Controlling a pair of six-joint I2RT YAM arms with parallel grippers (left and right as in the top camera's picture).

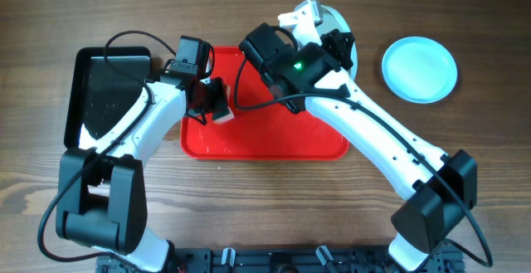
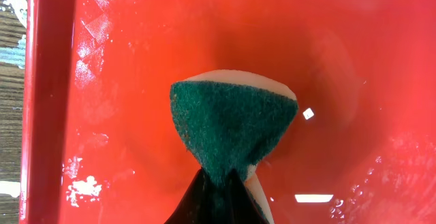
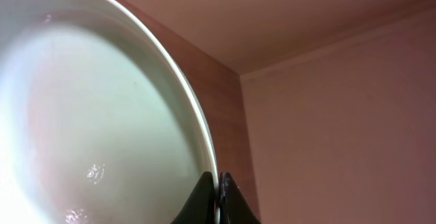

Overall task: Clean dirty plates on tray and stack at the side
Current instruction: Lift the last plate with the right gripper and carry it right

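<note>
the red tray lies mid-desk, closest to the near edge, its glistening floor bare of plates. over its left end the left claw is clenched on a green scouring sponge, held low over the tray floor, seemingly waiting to scrub. further back, past the tray's far right corner, the right claw pinches the rim of a plate, tilted up, probably to present its face. toward the desk's right edge a second plate lies flat, likely starting the stack.
</note>
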